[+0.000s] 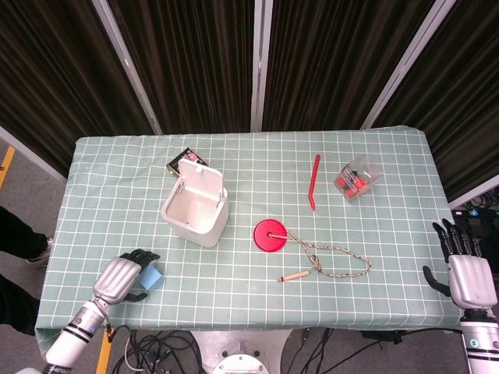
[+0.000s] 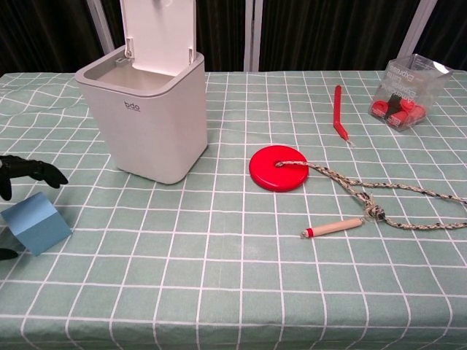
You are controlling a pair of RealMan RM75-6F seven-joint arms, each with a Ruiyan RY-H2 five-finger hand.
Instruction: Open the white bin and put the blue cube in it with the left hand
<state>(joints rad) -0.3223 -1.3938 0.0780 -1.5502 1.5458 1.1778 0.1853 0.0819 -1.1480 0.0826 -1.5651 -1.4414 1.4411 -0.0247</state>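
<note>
Near the front-left table (image 1: 117, 171) corner: your left hand (image 1: 121, 277), fingers spread around the cube (image 1: 151, 276), one fingertip (image 2: 51, 175) above it; whether it grips yet, you cannot tell. Behind it: bin (image 1: 195, 212), lid up. At the far right, off the table: your right hand (image 1: 469, 273), spread, holding nothing.
</note>
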